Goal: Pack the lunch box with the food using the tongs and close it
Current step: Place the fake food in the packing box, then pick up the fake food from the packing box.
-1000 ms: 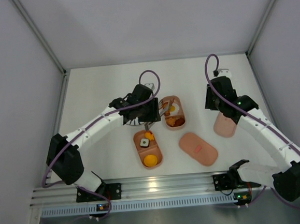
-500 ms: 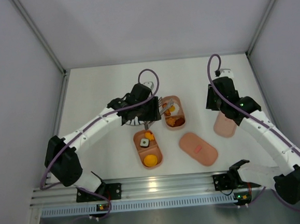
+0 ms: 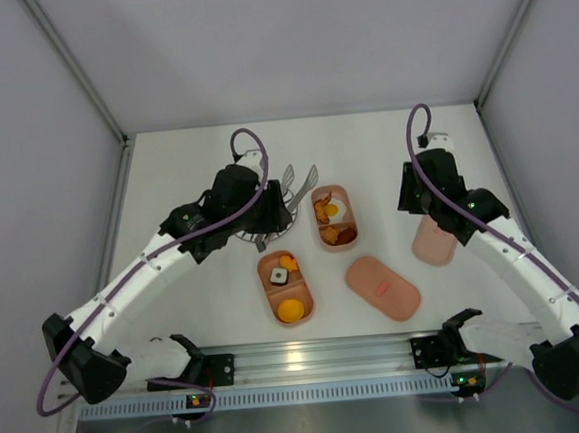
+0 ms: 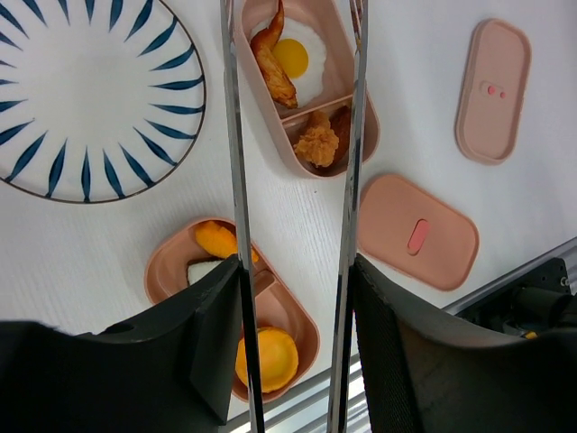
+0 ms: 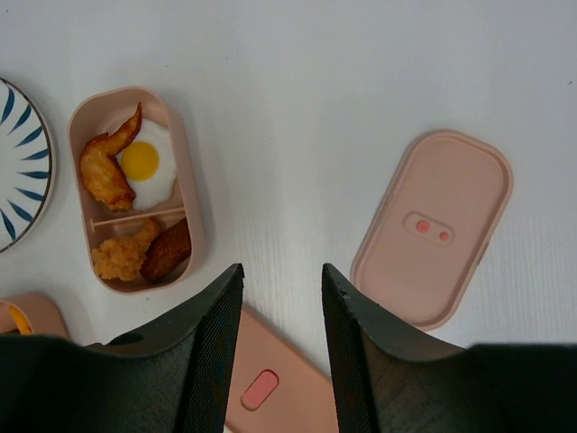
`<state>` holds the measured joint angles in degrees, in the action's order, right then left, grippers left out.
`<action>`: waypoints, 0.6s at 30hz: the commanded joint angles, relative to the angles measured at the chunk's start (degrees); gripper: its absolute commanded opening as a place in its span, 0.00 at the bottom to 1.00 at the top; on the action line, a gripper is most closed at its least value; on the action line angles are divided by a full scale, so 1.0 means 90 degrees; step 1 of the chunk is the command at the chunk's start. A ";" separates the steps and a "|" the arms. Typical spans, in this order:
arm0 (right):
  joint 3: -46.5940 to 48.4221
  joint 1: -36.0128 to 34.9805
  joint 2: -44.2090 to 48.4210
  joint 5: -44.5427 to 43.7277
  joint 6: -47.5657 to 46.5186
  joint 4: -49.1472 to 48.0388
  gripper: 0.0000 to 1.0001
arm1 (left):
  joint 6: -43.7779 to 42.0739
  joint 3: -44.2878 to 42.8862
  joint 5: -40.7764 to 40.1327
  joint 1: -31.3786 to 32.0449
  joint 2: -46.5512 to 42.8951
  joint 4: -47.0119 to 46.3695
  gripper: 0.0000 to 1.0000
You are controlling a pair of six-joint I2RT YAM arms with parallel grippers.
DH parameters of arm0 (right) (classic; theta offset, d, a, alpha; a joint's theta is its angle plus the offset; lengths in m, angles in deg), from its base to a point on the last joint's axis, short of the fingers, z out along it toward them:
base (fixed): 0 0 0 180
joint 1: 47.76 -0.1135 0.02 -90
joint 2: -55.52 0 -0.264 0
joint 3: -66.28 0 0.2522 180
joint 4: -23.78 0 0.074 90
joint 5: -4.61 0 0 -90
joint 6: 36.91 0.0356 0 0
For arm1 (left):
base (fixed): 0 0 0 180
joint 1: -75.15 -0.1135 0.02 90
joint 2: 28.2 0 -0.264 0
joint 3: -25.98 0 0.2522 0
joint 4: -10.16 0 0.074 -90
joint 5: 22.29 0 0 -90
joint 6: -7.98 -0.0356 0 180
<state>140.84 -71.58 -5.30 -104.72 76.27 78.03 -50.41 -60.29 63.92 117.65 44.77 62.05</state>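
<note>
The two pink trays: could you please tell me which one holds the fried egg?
The far tray, right of the striped plate, has the fried egg beside a chicken wing; the near tray holds orange pieces and a white-and-dark piece.

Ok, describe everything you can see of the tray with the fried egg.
The tray is salmon pink, oblong with rounded ends, plastic-looking, uncovered, lying flat on the white table beside the striped plate. A divider splits it: fried egg and wing in one part, nugget and dark brown piece in the other.

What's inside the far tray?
In the far tray: fried egg, chicken wing (larger compartment); breaded nugget, brown sausage (smaller). Anything beneath them is hidden.
</note>
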 commanded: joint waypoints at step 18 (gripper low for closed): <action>-0.0251 0.0068 0.0351 0.0078 0.0090 0.0218 0.40 | 0.0354 0.1162 -0.0828 -0.0474 -0.2004 0.0939 0.58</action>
<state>138.63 -71.58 -4.07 -103.54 77.14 78.47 -48.42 -50.34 58.52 114.22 28.42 70.07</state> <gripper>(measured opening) 0.398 0.581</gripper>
